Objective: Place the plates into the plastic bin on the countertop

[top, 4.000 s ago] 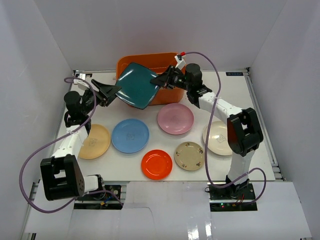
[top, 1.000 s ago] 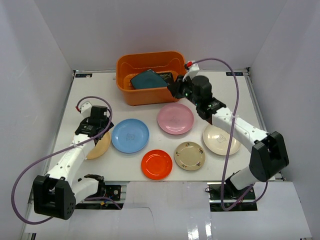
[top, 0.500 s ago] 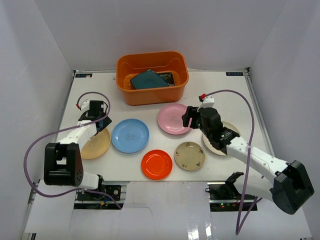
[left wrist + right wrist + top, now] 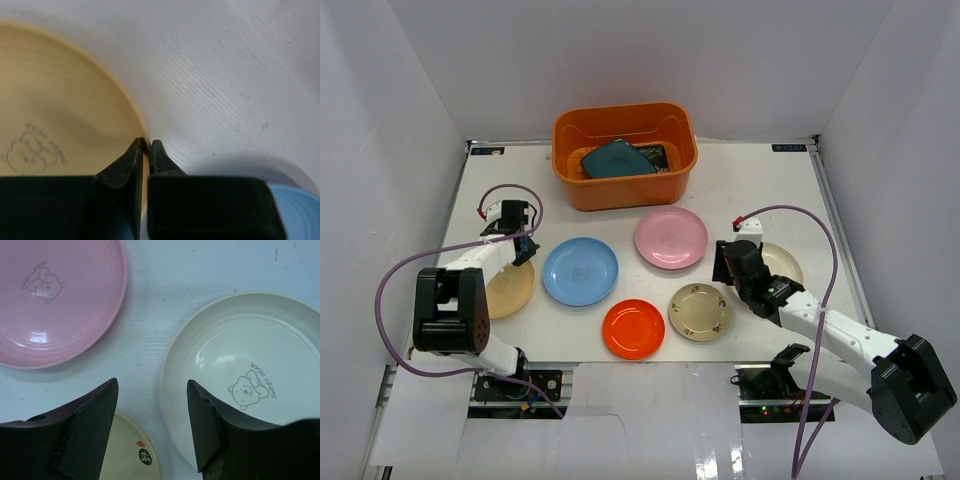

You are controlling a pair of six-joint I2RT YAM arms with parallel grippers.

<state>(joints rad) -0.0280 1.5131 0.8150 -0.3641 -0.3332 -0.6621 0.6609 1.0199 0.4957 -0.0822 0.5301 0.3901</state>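
The orange plastic bin [image 4: 570, 185] stands at the back of the white countertop [image 4: 775, 185], with a teal square plate [image 4: 617, 158] and a black plate [image 4: 663, 155] inside it. My left gripper [image 4: 525, 253] [image 4: 145, 145] is shut on the rim of the tan-yellow plate [image 4: 506, 290] [image 4: 55, 110]. The right gripper [image 4: 722, 260] [image 4: 152, 390] hangs open over the left rim of the cream plate [image 4: 785, 262] [image 4: 250, 365], gripping nothing. Blue [image 4: 580, 271], pink [image 4: 671, 237] [image 4: 50, 300], red [image 4: 633, 328] and beige patterned [image 4: 699, 311] [image 4: 127, 455] plates lie flat on the countertop.
White wall panels close in the left, back and right sides. The blue plate's edge [image 4: 295, 200] lies just right of my left gripper. Purple cables loop from both arms over the countertop's left and right parts.
The teal plate was dropped into the bin. My right gripper left the bin, opened and moved to the cream plate. My left gripper closed on the tan-yellow plate's rim.
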